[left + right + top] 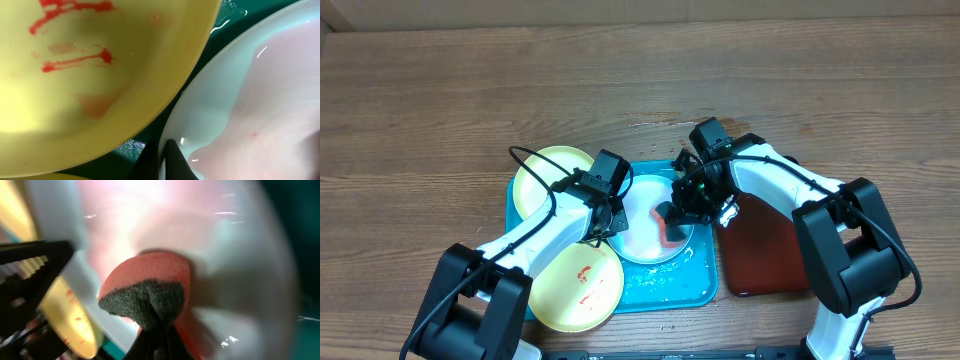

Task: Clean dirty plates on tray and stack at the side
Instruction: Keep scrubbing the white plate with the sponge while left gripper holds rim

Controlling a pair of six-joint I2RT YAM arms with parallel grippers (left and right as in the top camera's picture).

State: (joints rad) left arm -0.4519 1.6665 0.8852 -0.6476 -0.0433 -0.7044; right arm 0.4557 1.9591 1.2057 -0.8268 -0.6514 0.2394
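left gripper [161,156] pinches mint-white plate [260,90] rim on tray [670,290]; right gripper [155,330] clamps sponge [147,280] against that plate

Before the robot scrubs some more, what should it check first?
1. Sponge held tight: ok. The right gripper is shut on it.
2. White plate kept from sliding: ok. The left gripper is shut on its rim.
3. Sponge touching the white plate: ok. It looks pressed onto the plate's right side.
4. White plate clean: not ok. A pink film shows on it.
5. Yellow plate next to it clean: not ok. It has red smears.
6. Plates stacked at the side: not ok. None are stacked, and they lie on the blue tray.
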